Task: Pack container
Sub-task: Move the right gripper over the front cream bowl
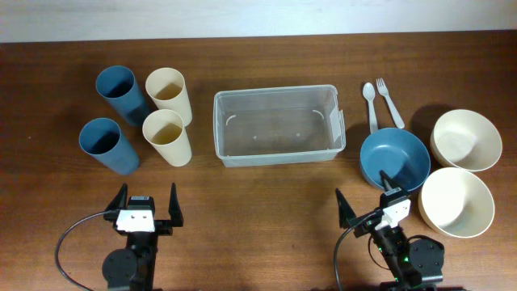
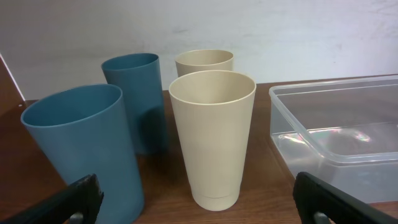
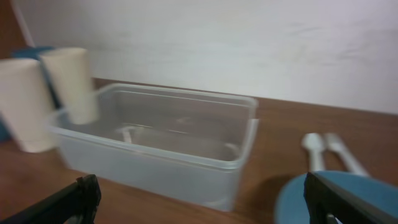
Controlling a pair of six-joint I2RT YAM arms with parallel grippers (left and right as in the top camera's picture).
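Left claw (image 1: pixel 148 191) and right claw (image 1: pixel 363 192) gape wide and empty at the desk's (image 1: pixel 266 210) six o'clock. The clear rectangular plastic container (image 1: pixel 279 126) sits empty at centre. Packing looks unstarted. The likely next move is a reach to the tall cream plastic cup (image 1: pixel 166 137) at the container's nine o'clock.

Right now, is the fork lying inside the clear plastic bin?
No, the white fork lies on the wooden table beside the spoon, outside the clear container.
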